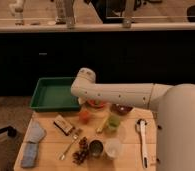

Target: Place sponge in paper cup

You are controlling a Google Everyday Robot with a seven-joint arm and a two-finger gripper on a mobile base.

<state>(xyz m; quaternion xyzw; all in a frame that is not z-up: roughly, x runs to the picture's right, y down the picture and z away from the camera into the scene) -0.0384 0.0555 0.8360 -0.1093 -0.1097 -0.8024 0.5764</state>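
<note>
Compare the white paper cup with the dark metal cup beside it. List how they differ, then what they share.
The paper cup is white; the metal cup is dark and shiny. The paper cup looks slightly wider than the metal cup. The metal cup stands beside the grapes; the paper cup is nearer the spatula. Both stand upright, side by side. The gripper, up by the green tray, touches neither.
</note>
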